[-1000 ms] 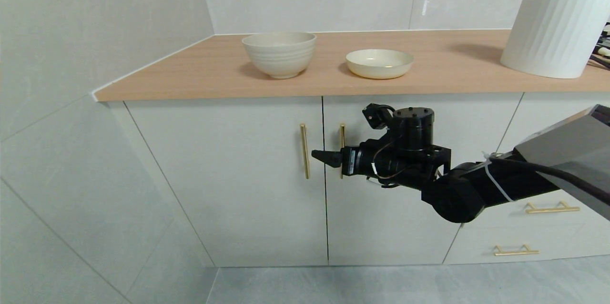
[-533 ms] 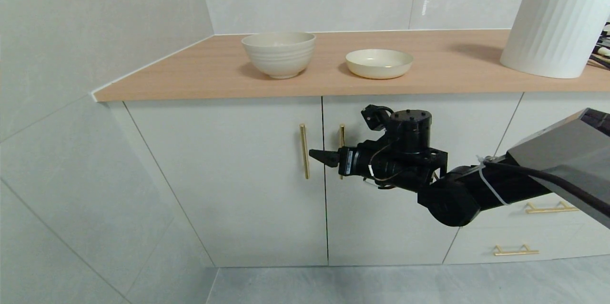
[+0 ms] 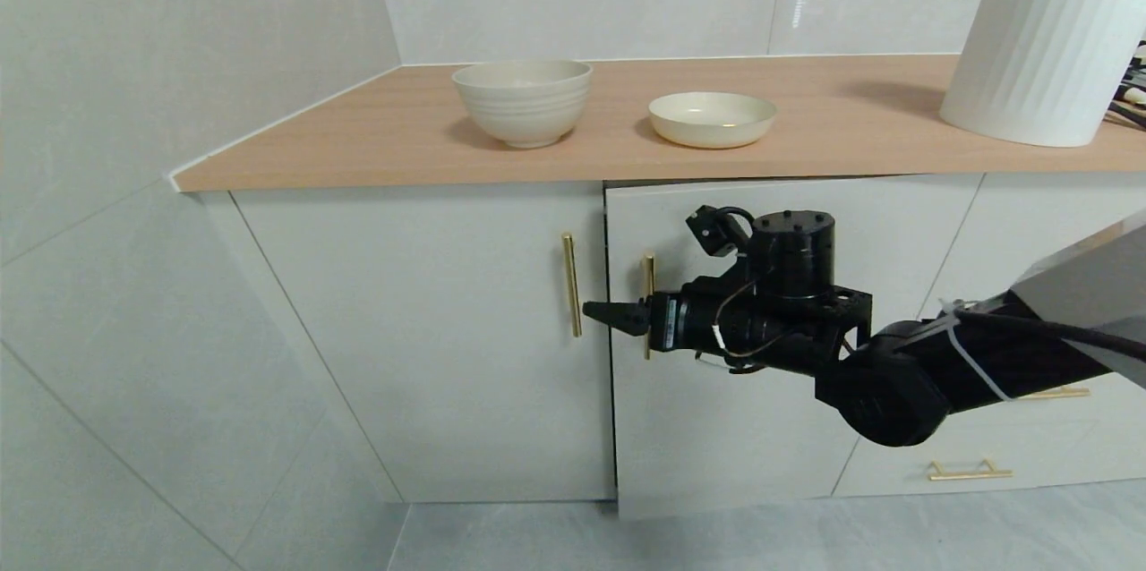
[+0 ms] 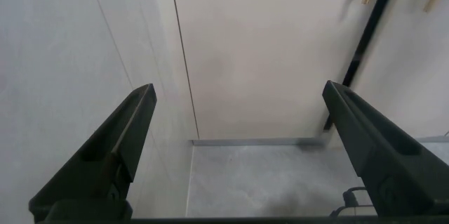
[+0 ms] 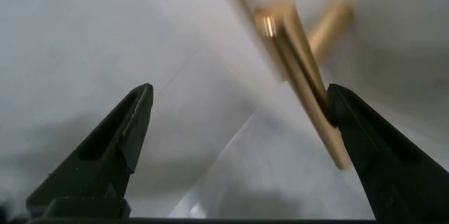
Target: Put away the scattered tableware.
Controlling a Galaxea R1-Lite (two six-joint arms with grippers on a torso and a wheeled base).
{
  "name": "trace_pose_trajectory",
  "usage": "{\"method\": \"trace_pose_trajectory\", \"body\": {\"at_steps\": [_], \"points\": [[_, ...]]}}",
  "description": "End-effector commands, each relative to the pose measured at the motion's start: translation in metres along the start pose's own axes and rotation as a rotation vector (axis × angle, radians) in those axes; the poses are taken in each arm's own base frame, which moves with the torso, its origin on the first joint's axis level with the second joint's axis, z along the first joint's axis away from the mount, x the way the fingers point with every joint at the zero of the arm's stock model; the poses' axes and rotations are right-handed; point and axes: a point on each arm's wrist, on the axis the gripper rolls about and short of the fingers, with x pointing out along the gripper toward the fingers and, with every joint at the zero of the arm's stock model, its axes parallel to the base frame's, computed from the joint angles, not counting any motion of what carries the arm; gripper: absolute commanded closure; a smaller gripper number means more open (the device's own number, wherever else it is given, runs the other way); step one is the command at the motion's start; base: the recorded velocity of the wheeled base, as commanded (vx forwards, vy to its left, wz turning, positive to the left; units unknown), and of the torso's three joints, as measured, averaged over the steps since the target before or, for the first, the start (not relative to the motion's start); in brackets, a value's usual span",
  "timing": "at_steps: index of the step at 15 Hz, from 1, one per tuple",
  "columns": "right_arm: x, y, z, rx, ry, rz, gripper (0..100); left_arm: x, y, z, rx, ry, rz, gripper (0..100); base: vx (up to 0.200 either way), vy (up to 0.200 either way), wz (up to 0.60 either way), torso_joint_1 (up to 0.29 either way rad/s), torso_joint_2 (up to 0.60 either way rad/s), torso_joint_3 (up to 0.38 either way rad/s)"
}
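Over the last second the right-hand cabinet door [image 3: 716, 437] has been drawn ajar. A dark gap is now seen along its upper edge under the countertop [image 3: 358, 150], and its lower corner hangs out past the neighbouring door, where both doors sat flush before. The right gripper [image 3: 613, 317] has been carried outward and slightly down together with the brass handle [image 3: 646, 285]. In the right wrist view its fingers are spread wide, with the handle lying against one of them — hooked, it is judged, rather than clamped. The left gripper [image 4: 238, 104] is likewise held wide open with nothing between its fingers, low before the cabinet front.

Storage is thus being opened, and nothing has been put away yet. The ribbed cream bowl [image 3: 524, 101] and the shallow pale dish [image 3: 713, 118] stand upright and apart on the countertop, the dish just above the opening door — both glazed, the dish seemingly empty.
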Motion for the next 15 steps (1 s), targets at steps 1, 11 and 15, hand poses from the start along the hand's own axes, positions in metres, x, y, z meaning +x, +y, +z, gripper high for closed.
{"method": "trace_pose_trajectory", "body": {"at_steps": [1, 11, 15], "points": [[-0.030, 0.020, 0.010, -0.014, -0.002, 0.074, 0, 0.000, 0.000, 0.000, 0.000, 0.000, 0.001, 0, 0.000, 0.000, 0.00, 0.000, 0.00, 0.000], [-0.123, 0.042, -0.032, 0.035, 0.196, 0.262, 0, 0.000, 0.000, 0.000, 0.003, 0.002, -0.001, 0, 0.000, 0.000, 0.00, 0.000, 0.00, 0.000], [-0.134, 0.043, -0.041, 0.019, 0.214, 0.257, 0, -0.005, -0.001, 0.019, 0.043, -0.055, -0.047, 0, 0.000, 0.000, 0.00, 0.000, 0.00, 0.000]]}}
